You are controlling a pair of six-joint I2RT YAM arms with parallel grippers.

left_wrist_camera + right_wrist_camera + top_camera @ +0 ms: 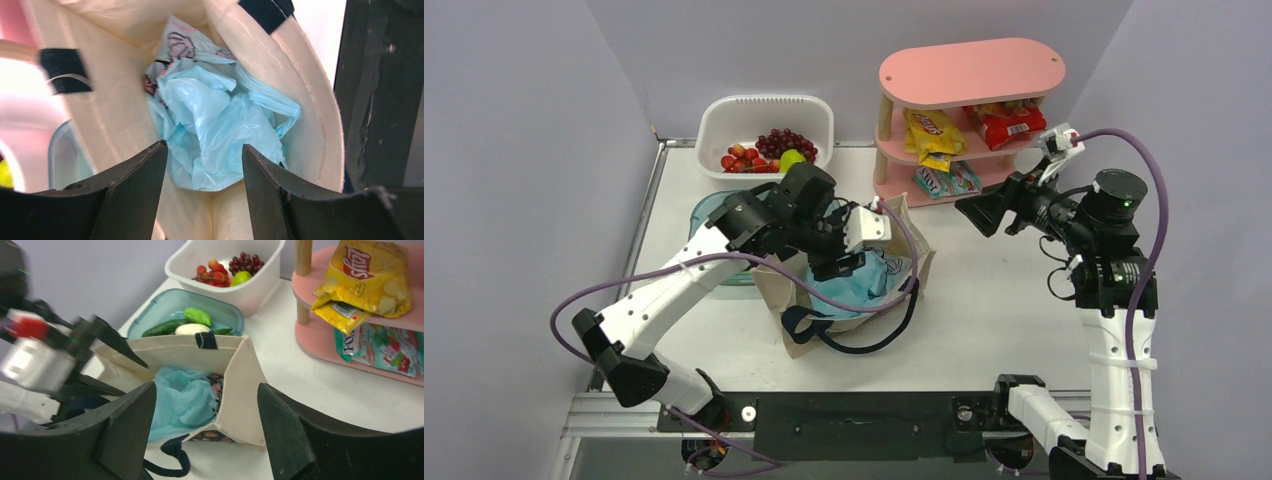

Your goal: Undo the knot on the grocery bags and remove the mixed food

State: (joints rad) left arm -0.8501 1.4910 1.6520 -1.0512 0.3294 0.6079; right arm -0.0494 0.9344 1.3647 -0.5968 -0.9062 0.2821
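Observation:
The beige canvas tote (799, 325) with navy handles (864, 345) stands open mid-table. The crumpled light blue plastic bag (220, 125) lies inside it, pink print showing at its far side. I cannot make out a knot. My left gripper (204, 150) hangs open just above the tote's mouth; the blue bag lies beyond its tips, with nothing between them. My right gripper (977, 212) is open in the air to the right of the tote, pointing at it. Yellow (932, 130), red (1009, 125) and teal (949, 180) snack packets lie on the shelf. A green pear (792, 158) is in the basket.
A pink three-tier shelf (972, 70) stands at the back right. The white slotted basket (764, 103) at the back holds grapes and red fruit. A clear teal tub (150, 315) with green vegetables and a white oval one sits just left of the tote.

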